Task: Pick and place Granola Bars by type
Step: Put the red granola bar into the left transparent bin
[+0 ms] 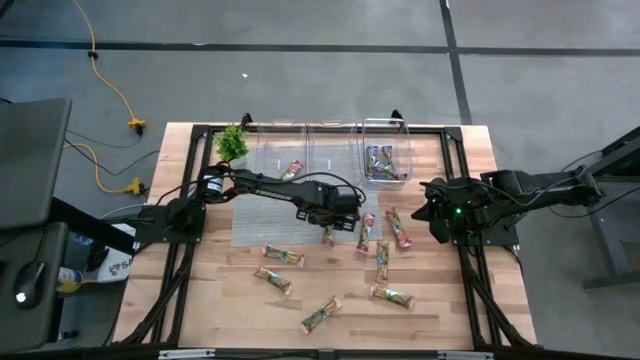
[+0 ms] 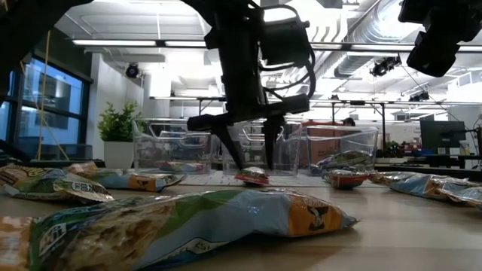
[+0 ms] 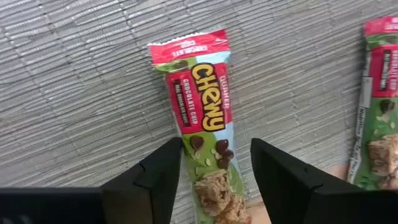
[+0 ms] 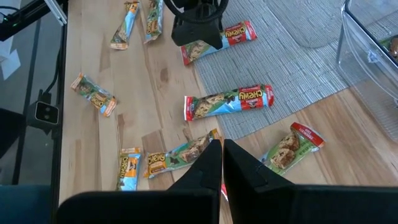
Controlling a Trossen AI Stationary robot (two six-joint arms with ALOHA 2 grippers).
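A red Chewy granola bar (image 3: pixel 200 118) lies flat on the grey woven mat (image 3: pixel 74 93), at the mat's near right corner in the high view (image 1: pixel 328 237). My left gripper (image 3: pixel 214 146) is open and low over it, one finger on each side of the bar's nearer half; the low view (image 2: pixel 252 162) shows the fingertips just above the table. I cannot tell whether they touch the wrapper. My right gripper (image 4: pixel 222 155) is shut and empty, held up over the table's right side (image 1: pixel 437 215).
Three clear bins (image 1: pixel 330 150) stand at the far edge; the left one holds a red bar (image 1: pixel 293 168), the right one blue bars (image 1: pixel 382 165). Two more red bars (image 1: pixel 366 228) lie to the right, one on the mat and one off it. Several green/tan bars (image 1: pixel 283 256) are scattered toward the near edge. A small plant (image 1: pixel 232 142) stands far left.
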